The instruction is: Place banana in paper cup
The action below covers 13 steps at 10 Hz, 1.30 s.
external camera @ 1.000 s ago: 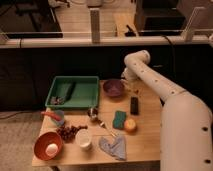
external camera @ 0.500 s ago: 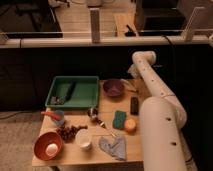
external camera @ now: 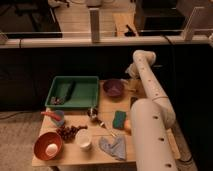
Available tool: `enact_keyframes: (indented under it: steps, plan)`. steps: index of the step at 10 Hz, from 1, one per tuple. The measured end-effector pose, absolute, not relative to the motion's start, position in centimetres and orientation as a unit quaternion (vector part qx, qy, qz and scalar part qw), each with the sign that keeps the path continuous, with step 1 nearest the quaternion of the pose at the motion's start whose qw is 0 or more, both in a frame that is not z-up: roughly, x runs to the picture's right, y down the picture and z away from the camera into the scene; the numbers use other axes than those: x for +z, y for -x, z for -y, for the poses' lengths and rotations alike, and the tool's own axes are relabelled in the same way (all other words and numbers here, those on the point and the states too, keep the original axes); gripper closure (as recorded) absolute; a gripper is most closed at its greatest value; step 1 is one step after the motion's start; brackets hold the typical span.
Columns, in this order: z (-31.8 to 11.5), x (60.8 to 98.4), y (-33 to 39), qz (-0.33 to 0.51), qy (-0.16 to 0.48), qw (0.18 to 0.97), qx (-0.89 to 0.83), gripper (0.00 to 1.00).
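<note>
Pincer [external camera: 133,85] low, purple bowl [external camera: 114,87] just beside it; grip state cannot tell. Banana not made out. Paper cup [external camera: 84,139] well apart, nearer the camera, view-left of pincer.

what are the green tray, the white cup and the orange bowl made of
Green tray: likely plastic, uniform colour, moulded rim. Paper cup: seems paper, plain matt white. Orange bowl: probably plastic, smooth even colour. The gripper sits beside the purple bowl, mostly behind the arm.
</note>
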<state>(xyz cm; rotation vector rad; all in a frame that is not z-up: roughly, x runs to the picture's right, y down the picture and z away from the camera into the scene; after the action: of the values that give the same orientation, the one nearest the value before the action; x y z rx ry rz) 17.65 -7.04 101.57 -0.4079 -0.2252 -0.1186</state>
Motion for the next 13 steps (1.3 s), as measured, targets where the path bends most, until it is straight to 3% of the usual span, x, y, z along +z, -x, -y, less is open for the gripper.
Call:
enact_keyframes:
  steps: [7, 13]
  plan:
    - [4.6, 100.6, -18.6, 0.106, 0.243, 0.964, -0.009, 0.20]
    - [3.0, 100.9, -19.6, 0.163, 0.232, 0.954, 0.092, 0.20]
